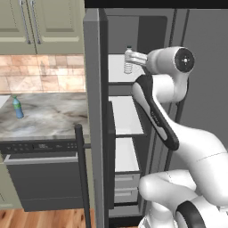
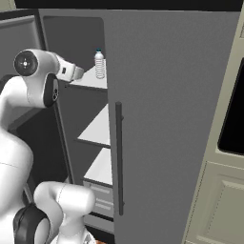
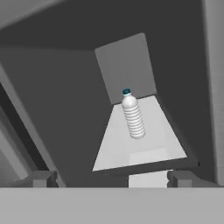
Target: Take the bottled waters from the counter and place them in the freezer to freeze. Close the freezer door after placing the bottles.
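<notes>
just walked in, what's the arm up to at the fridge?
It is loading water bottles into the freezer. The clear ribbed bottle stands upright on the top shelf, and the gripper is open in front of the shelf, apart from the bottle, holding nothing. The blue bottle stands on the counter to the left. The freezer door is open, so one bottle and the door closing remain.

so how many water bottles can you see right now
2: the clear ribbed bottle stands on the freezer's top shelf; the blue green-capped bottle stands on the counter. None seem hidden.
</notes>
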